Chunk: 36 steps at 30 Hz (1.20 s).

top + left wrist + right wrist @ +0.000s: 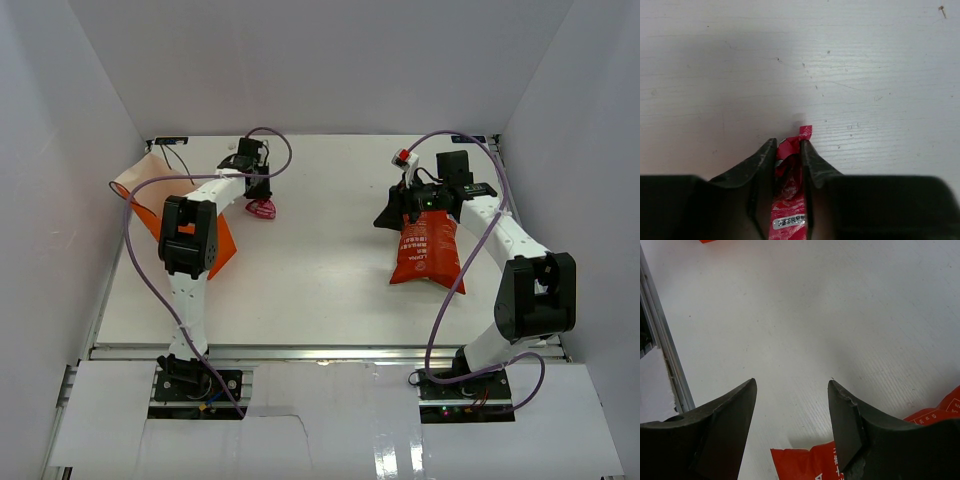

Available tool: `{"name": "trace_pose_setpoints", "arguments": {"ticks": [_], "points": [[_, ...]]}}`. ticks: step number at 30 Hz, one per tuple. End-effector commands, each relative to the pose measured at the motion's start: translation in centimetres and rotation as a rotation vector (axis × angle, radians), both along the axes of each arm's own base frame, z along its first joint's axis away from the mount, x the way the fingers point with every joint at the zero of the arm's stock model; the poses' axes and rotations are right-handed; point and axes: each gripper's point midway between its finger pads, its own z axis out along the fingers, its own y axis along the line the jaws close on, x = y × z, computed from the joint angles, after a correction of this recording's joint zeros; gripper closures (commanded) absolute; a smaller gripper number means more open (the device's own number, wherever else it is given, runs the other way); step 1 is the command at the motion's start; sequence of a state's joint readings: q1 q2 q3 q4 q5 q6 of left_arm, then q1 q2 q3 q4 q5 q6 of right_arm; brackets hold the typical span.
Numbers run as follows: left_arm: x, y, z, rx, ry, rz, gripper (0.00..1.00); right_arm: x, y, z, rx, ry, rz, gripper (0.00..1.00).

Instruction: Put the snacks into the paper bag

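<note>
- Pink sweet (pixel 789 200): showing at the lower centre of the left wrist view, with one twisted end poking out past the fingertips. In the top view it is sitting at the gripper's tip, upper left of centre. Whether it is touching the table (pixel 320 280) cannot be told.
- Left gripper (pixel 788 145): jaws are pinching the sweet across its narrow body. This looks like a carrying grip, probably meant for the trip to the bag.
- Paper bag (pixel 224 246): lying at the far left of the top view, partly hidden under the left arm. Its peach inside is showing toward the upper left. It is near the sweet but apart from it, so the sweet is not yet in.
- Crisp bag (pixel 425 255): lying flat right of centre, well apart from the paper bag, and waiting its turn.
- Right gripper (pixel 792 385): jaws are spread wide and holding nothing. It is hovering over the crisp bag's upper edge, probably lining up a grasp.
</note>
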<state>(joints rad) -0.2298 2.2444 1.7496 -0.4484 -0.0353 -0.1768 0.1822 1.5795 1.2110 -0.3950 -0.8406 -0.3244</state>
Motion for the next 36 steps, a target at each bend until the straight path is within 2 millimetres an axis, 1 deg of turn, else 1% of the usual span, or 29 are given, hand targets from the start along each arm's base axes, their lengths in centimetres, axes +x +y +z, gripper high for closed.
{"name": "trace_pose_setpoints", "arguments": {"ticks": [1,2,3,4,5,7,8,9,10,11,12,13,14,15,16,17,18,21,22,25,26,27,28,29,31,32,34,35,36], "points": [[-1.6,-0.3,1.4,-0.051,0.033,0.028,0.7,-0.2,0.0,1.1,0.024,-0.021,0.01,0.35],[-1.7,-0.5,2.6,-0.066,0.015,0.031,0.71,-0.2,0.0,1.1,0.025,-0.024,0.01,0.35],[-2.1,-1.0,3.2,-0.094,0.011,0.028,0.73,-0.2,0.0,1.2,0.026,-0.024,0.009,0.35],[-2.7,-1.5,3.4,-0.115,0.017,0.016,0.75,-0.2,-0.1,1.3,0.026,-0.027,0.008,0.35],[-3.0,-1.9,5.5,-0.138,-0.019,0.008,0.76,-0.3,-0.1,1.4,0.028,-0.03,0.008,0.35],[-3.7,-3.3,7.4,-0.217,-0.04,-0.027,0.76,-0.3,-0.1,1.6,0.031,-0.036,0.007,0.35],[-4.5,-3.9,9.4,-0.25,-0.064,-0.048,0.77,-0.3,-0.1,1.7,0.033,-0.035,0.008,0.35],[-5.2,-4.9,10.6,-0.294,-0.069,-0.087,0.77,-0.4,-0.1,1.9,0.035,-0.041,0.009,0.35],[-5.8,-5.5,11.7,-0.315,-0.081,-0.11,0.78,-0.4,-0.2,2.0,0.034,-0.044,0.006,0.35],[-6.9,-5.8,12.1,-0.327,-0.078,-0.125,0.78,-0.5,-0.1,2.1,0.035,-0.047,0.008,0.35],[-7.9,-6.2,15.1,-0.359,-0.127,-0.156,0.78,-0.5,-0.2,2.3,0.035,-0.054,0.007,0.35],[-8.7,-6.6,16.3,-0.377,-0.146,-0.173,0.78,-0.6,-0.2,2.4,0.037,-0.057,0.008,0.35],[-9.8,-6.5,16.7,-0.388,-0.145,-0.178,0.78,-0.7,-0.3,2.4,0.037,-0.059,0.007,0.35],[-11.2,-6.6,20.1,-0.414,-0.215,-0.201,0.78,-0.8,-0.3,2.4,0.036,-0.06,0.006,0.35],[-12.2,-6.4,20.8,-0.424,-0.227,-0.199,0.78,-0.8,-0.3,2.5,0.037,-0.064,0.006,0.35],[-12.9,-6.1,22.3,-0.431,-0.261,-0.2,0.78,-0.9,-0.3,2.5,0.037,-0.064,0.006,0.35],[-14.4,-5.5,25.5,-0.441,-0.332,-0.203,0.78,-0.9,-0.3,2.5,0.036,-0.065,0.005,0.35],[-16.5,-3.3,29.0,-0.413,-0.417,-0.133,0.79,-0.7,-0.4,2.7,0.035,-0.072,0.002,0.35],[-17.6,-1.8,31.3,-0.394,-0.484,-0.093,0.79,-0.6,-0.4,2.6,0.034,-0.072,0.002,0.35],[-19.8,1.1,35.1,-0.321,-0.563,-0.015,0.81,-0.5,-0.4,2.7,0.036,-0.07,0.001,0.35],[-19.8,3.2,35.7,-0.248,-0.593,0.069,0.82,-0.5,-0.3,2.8,0.036,-0.072,0.001,0.35],[-20.6,4.6,36.4,-0.207,-0.6,0.111,0.83,-0.5,-0.3,2.9,0.038,-0.073,0.002,0.35],[-21.0,5.8,36.7,-0.167,-0.612,0.149,0.83,-0.5,-0.3,2.9,0.039,-0.073,0.003,0.35],[-21.8,7.8,37.5,-0.104,-0.647,0.219,0.84,-0.5,-0.3,3.0,0.039,-0.076,0.004,0.35],[-22.8,9.7,37.5,-0.03,-0.662,0.273,0.83,-0.5,-0.3,3.1,0.042,-0.076,0.004,0.35],[-23.3,11.1,37.7,0.017,-0.676,0.329,0.82,-0.5,-0.3,3.2,0.042,-0.079,0.004,0.35],[-23.5,12.5,37.1,0.11,-0.664,0.348,0.82,-0.6,-0.3,3.3,0.042,-0.081,0.004,0.35],[-23.2,13.5,36.7,0.179,-0.653,0.373,0.82,-0.6,-0.3,3.4,0.043,-0.084,0.004,0.35],[-23.1,14.1,36.4,0.207,-0.645,0.387,0.82,-0.6,-0.3,3.4,0.043,-0.084,0.002,0.35]]}}
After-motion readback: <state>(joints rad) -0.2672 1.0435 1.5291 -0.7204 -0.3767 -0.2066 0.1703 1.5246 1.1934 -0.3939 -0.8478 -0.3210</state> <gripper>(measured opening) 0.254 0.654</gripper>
